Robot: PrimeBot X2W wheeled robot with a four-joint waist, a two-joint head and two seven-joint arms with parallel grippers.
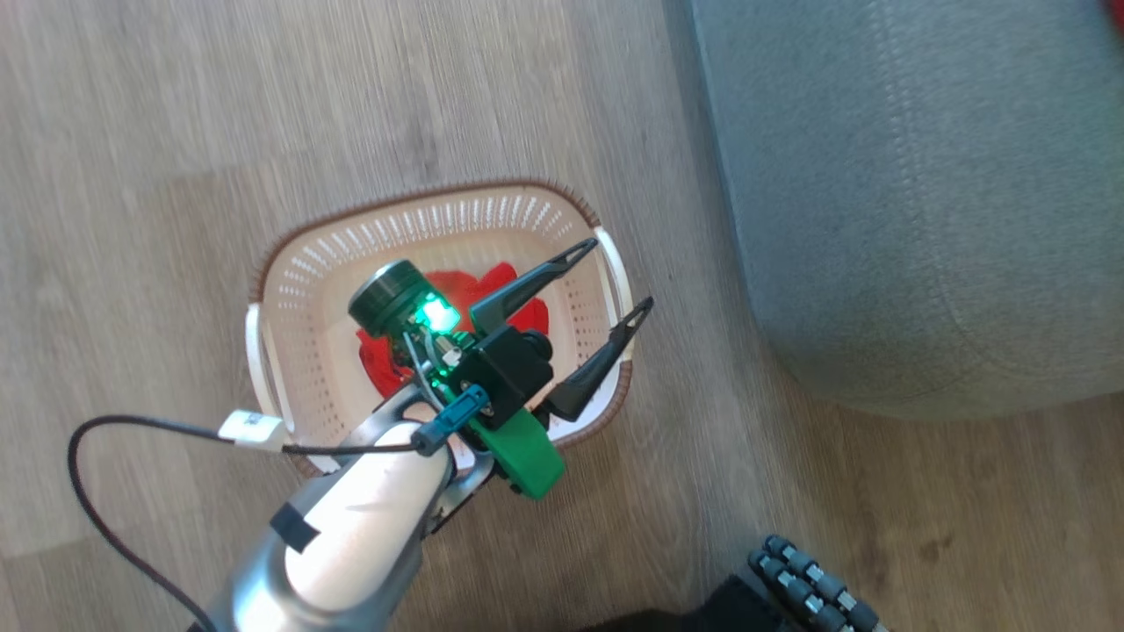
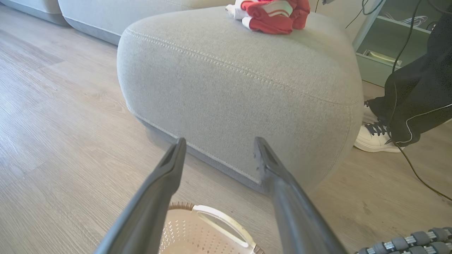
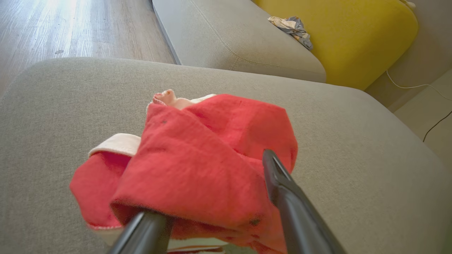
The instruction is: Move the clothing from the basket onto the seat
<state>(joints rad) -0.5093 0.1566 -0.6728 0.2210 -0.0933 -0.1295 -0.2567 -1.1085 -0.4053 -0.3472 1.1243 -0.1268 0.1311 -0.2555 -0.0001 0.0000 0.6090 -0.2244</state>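
Right claw (image 3: 210, 181) spread wide, red garment (image 3: 197, 158) draped over its lower-left finger on the seat (image 3: 53, 106); I'd rise straight, avoiding snags.

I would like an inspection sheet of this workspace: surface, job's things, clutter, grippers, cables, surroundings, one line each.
Surface: wood floor, basket standing on it.
Job's things: basket beside the seat, one red garment inside; trimmed red garment lying on the seat.
Clutter: crumpled grey cloth on a further cushion.
Grippers: left gripper open above the basket; right gripper open, fingers astride the trimmed red garment.
Cables: black cable with white tag by the left arm; second cable on the floor near the person.
Surroundings: person's leg and white shoe, yellow cushion, green shelf.
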